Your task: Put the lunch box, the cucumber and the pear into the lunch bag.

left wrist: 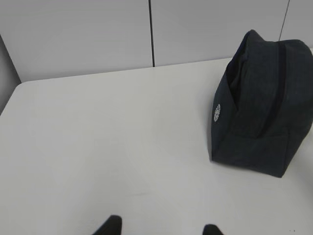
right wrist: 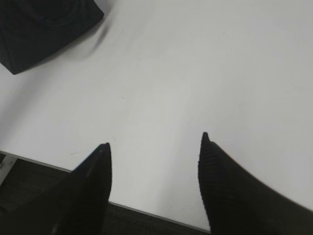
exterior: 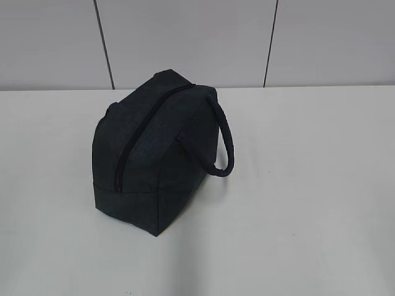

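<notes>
One item only stands on the white table (exterior: 321, 203): the lunch bag (exterior: 154, 166), dark navy, upright, left of centre in the exterior view. Its top zipper (exterior: 139, 139) appears fully closed, and the padded loop handle (exterior: 225, 139) droops over the right side. Lunch box, cucumber and pear are not visible in any view; their location cannot be stated.

Left gripper (left wrist: 159, 230): jaws apart, nothing between them, well apart from the bag, which sits to its right. Right gripper (right wrist: 154, 147): jaws spread wide, empty, hovering over the near table edge (right wrist: 146, 210), the bag's corner up to its left.

Hazards, judged from this layout:
- With the zipper shut, nothing can be loaded; pulling it one-handed would likely drag or tip the soft bag. Brace with the other arm.
- The hanging handle may snag a finger approaching from the right.

Clearance: bare tabletop surrounds the bag on all sides. A panelled wall (exterior: 185, 37) limits the far side.
</notes>
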Motion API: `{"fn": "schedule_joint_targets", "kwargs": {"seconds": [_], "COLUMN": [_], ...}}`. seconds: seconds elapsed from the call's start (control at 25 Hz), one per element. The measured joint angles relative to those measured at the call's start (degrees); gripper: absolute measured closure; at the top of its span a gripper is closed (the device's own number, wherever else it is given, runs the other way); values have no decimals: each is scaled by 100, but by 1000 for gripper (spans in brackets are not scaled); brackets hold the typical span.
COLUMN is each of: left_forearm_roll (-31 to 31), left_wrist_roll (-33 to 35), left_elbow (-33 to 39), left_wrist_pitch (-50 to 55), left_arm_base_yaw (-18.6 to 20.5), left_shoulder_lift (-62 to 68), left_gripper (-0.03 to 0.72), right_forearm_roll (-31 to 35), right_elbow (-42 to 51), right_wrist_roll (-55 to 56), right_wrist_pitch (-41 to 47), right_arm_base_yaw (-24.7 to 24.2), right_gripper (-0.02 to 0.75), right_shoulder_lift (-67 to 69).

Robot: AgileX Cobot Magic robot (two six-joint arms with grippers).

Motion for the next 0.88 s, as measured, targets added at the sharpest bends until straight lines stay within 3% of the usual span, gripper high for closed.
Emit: {"fn": "schedule_joint_targets", "kwargs": {"seconds": [0.48, 0.88], "left_forearm_roll": [-6, -6], "left_wrist_roll": [0, 0], "left_elbow": [0, 0], "left_wrist_pitch": [0, 0], "left_arm_base_yaw": [0, 0], "left_shoulder_lift": [0, 0], "left_gripper": [381, 383], "right_forearm_roll": [-44, -111], "right_elbow": [0, 0], "right_wrist_roll": [47, 133], "right_wrist_pitch": [0, 0], "right_arm_base_yaw": [10, 10], "right_gripper": [292, 209], "right_shoulder_lift": [-2, -2]}}
